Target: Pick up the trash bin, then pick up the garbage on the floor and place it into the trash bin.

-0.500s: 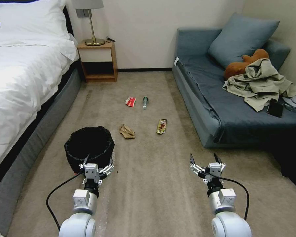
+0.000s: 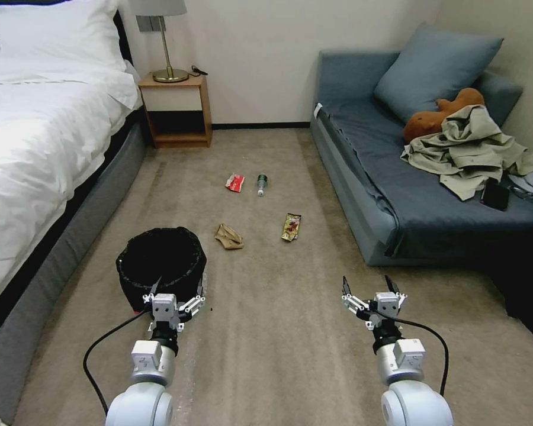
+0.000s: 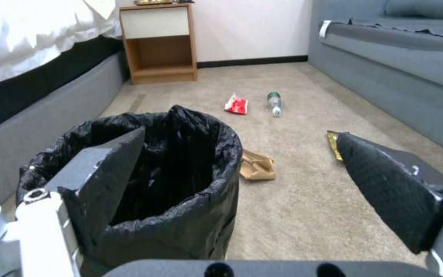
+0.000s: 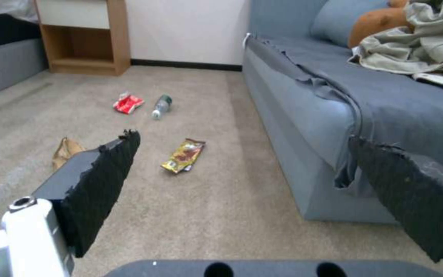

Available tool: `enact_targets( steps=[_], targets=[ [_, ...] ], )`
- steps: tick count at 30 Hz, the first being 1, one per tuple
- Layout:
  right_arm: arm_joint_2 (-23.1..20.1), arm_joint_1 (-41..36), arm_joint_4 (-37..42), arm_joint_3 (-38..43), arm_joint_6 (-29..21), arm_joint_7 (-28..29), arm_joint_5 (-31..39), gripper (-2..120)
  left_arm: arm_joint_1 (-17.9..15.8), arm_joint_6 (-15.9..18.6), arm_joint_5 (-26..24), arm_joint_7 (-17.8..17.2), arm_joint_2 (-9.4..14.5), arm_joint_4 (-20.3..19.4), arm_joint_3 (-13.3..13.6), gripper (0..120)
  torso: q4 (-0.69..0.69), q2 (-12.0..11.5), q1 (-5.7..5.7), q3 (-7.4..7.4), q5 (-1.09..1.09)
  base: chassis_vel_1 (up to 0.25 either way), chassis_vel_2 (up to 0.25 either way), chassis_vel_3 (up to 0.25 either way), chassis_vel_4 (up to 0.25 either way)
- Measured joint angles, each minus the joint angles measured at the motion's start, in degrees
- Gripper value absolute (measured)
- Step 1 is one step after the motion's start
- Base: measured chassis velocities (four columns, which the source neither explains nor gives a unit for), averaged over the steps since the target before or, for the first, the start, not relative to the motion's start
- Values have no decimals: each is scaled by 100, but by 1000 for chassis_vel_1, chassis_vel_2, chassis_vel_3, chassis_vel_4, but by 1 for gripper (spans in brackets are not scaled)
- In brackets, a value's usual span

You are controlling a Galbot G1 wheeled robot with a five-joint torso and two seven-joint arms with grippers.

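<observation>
The trash bin (image 2: pixel 160 260), round with a black bag liner, stands on the carpet near the bed; it also fills the near side of the left wrist view (image 3: pixel 150 192). My left gripper (image 2: pixel 179 286) is open right at the bin's near rim, one finger (image 3: pixel 104 169) over the opening. Garbage lies beyond: a brown paper wad (image 2: pixel 228 236), a red-and-white wrapper (image 2: pixel 234 183), a small bottle (image 2: pixel 261 184) and a gold-brown snack packet (image 2: pixel 291 226). My right gripper (image 2: pixel 368 286) hangs open over bare carpet, nearer than the packet (image 4: pixel 184 155).
A white bed (image 2: pixel 35 136) runs along the left, a wooden nightstand (image 2: pixel 176 109) with a lamp stands at the back wall. A blue sofa (image 2: pixel 397 195) on the right carries a beige shirt (image 2: pixel 468 148) and a brown plush toy (image 2: pixel 438 115). Carpet lies open between them.
</observation>
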Motion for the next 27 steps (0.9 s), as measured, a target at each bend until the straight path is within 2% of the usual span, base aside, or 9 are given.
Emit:
enact_targets(
  steps=[27],
  targets=[
    [0,0,0,0,0,0,0,100,0,0,0,0,0,0,0,100,0,0,0,0,0,0,0,0,0]
  ],
)
